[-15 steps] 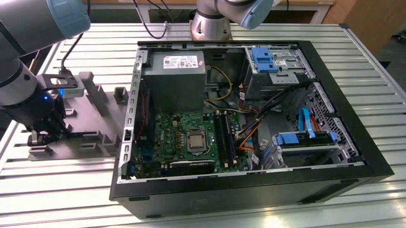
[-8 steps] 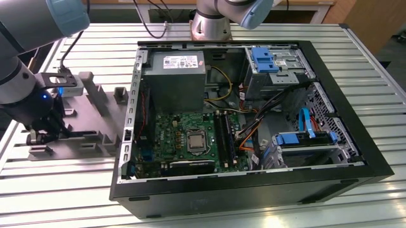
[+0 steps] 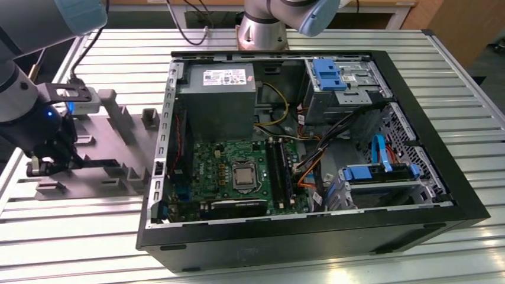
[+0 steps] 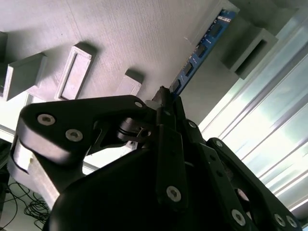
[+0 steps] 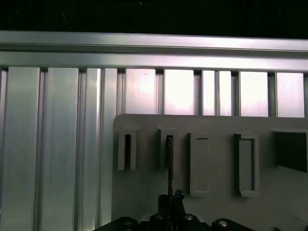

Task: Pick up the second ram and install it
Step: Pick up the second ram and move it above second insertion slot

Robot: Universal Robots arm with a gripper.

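The second ram [image 4: 199, 48] is a thin blue board with dark chips. It runs from my fingertips out to a grey holder block [image 4: 250, 45]. In the first wrist view the ram [image 5: 169, 166] shows edge-on as a dark line ending at a slotted block [image 5: 167, 149]. My gripper [image 4: 166, 98] is shut on the near end of the ram, with its black fingers pressed on both faces. In the exterior view the gripper [image 3: 46, 165] hangs over the grey holder plate [image 3: 103, 151] at the exterior view's left, beside the open computer case [image 3: 442, 204].
The motherboard [image 3: 209, 160] lies inside the case, with long black memory slots [image 3: 278, 168], a processor socket, a power supply [image 3: 217, 94] and blue drive brackets. Several raised grey blocks stand on the holder plate. The ribbed aluminium table [image 3: 79, 236] lies under everything.
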